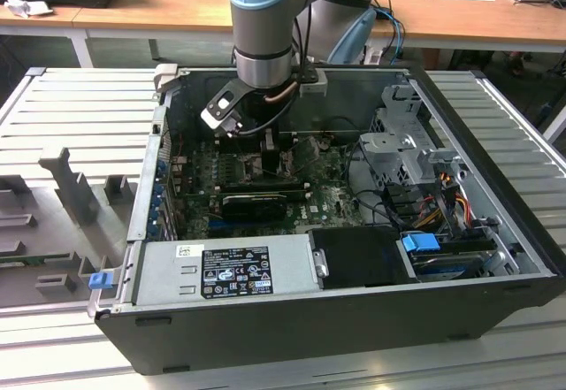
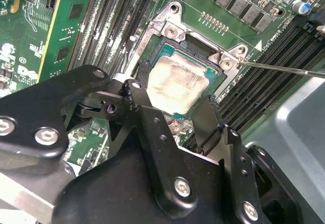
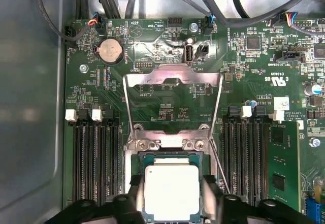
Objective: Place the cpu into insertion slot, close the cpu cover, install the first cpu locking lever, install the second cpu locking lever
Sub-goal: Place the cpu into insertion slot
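Note:
The cpu (image 3: pixel 171 189), a dull silver square chip, sits between my gripper's (image 3: pixel 171 196) two black fingers (image 3: pixel 133 196), which are open. It lies at the insertion slot (image 3: pixel 152 156), whose dark rim shows around it; whether it is fully seated I cannot tell. In the second wrist view the cpu (image 2: pixel 175 82) rests in the slot (image 2: pixel 195 43), not held by the gripper (image 2: pixel 171 98). The cpu cover (image 3: pixel 172 75) stands swung open behind the slot. A thin locking lever (image 2: pixel 284 69) sticks out sideways. In the exterior view the gripper (image 1: pixel 265 147) reaches down into the case.
Memory slots (image 3: pixel 94 153) flank the socket on both sides. A long black card (image 1: pixel 256 197) lies near the arm. The power supply (image 1: pixel 225 271) fills the case front, a drive cage (image 1: pixel 402 142) and cables (image 1: pixel 442 195) stand at the exterior view's right.

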Available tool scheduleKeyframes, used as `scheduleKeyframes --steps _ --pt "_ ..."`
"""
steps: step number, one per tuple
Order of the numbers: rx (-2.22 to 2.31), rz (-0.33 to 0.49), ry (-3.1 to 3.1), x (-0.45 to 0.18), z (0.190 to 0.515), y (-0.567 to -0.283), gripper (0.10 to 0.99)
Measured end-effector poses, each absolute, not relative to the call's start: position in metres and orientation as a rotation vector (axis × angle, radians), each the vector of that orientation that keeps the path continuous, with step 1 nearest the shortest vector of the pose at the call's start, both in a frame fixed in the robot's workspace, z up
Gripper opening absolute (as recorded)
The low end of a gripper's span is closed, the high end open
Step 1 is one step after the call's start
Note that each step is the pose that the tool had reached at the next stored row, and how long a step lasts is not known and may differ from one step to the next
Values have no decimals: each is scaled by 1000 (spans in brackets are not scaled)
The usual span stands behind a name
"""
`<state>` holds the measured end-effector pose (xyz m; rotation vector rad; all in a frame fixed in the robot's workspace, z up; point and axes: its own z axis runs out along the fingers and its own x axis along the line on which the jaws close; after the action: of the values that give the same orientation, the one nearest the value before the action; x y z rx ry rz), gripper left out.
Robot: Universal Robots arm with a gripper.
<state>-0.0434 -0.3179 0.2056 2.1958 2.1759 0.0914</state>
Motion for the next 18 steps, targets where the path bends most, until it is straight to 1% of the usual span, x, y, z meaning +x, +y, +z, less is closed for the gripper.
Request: scheduleKeyframes --steps 1,2,3,4,5,6,7,8,18 --pt "2196 91 2176 -43 206 -318 592" --pt "2196 91 2176 -43 207 -318 525" --pt "2196 91 2176 -43 208 -318 400" --pt "2196 91 2176 -43 208 -318 341" --pt "2196 91 2176 -43 208 -318 341" --pt "2196 91 2176 -43 209 -318 278" --pt "2195 90 2175 -43 210 -318 278" --pt "2195 90 2175 -43 211 -318 106" --pt "2195 87 2174 -43 216 -318 106"
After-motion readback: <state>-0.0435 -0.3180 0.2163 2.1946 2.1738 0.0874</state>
